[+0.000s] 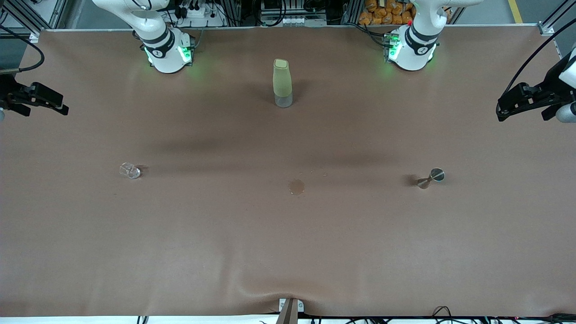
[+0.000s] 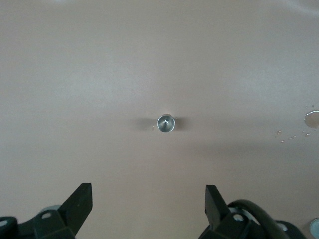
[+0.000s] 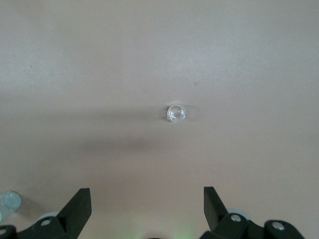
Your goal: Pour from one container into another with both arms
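Note:
The tiny clear glass cup (image 1: 130,170) stands upright toward the right arm's end of the table, and the right wrist view looks down on the cup (image 3: 176,113). The silvery metal jigger (image 1: 431,177) stands toward the left arm's end, and the left wrist view looks down into the jigger (image 2: 165,123). High over its own end of the table, my right gripper (image 1: 60,104) (image 3: 146,190) hangs open with nothing in it. My left gripper (image 1: 500,112) (image 2: 148,188) hangs the same way over its end, open and empty. Neither gripper touches anything.
A tall pale-green bottle (image 1: 282,83) stands midway between the two arm bases. A round wet stain (image 1: 296,186) marks the brown table cover between cup and jigger, nearer the front camera than the bottle. Small droplets (image 2: 311,118) lie beside it.

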`<move>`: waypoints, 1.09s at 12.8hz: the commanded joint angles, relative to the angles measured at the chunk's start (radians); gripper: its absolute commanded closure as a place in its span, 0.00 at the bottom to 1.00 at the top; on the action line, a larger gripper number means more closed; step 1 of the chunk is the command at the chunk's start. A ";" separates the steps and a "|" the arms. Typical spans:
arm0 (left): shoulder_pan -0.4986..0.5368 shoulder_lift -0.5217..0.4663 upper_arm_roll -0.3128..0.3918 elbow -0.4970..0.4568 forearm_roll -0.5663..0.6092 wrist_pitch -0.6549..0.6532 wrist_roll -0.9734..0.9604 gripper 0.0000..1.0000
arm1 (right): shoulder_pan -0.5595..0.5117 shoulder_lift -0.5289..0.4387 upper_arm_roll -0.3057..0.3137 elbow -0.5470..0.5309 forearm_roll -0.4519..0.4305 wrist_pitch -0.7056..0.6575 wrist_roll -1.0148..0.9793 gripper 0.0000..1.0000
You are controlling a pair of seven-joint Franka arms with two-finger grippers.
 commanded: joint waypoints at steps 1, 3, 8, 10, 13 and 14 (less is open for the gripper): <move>0.006 -0.012 0.003 0.013 -0.017 -0.030 0.017 0.00 | 0.013 0.006 -0.009 0.012 -0.019 -0.003 0.011 0.00; 0.006 -0.010 0.003 0.013 -0.019 -0.034 0.017 0.00 | 0.015 0.006 -0.009 0.012 -0.019 -0.003 0.013 0.00; 0.015 -0.004 0.009 0.010 -0.036 -0.032 0.040 0.00 | 0.013 0.006 -0.007 0.012 -0.019 -0.003 0.014 0.00; 0.017 -0.001 0.009 0.007 -0.045 -0.032 0.078 0.00 | 0.013 0.006 -0.007 0.014 -0.022 -0.002 0.013 0.00; 0.049 0.002 0.009 -0.010 -0.101 -0.023 0.090 0.00 | 0.006 0.013 -0.007 0.023 -0.022 0.002 0.013 0.00; 0.057 0.004 0.009 -0.022 -0.127 -0.012 0.092 0.00 | 0.004 0.016 -0.007 0.032 -0.022 0.002 0.013 0.00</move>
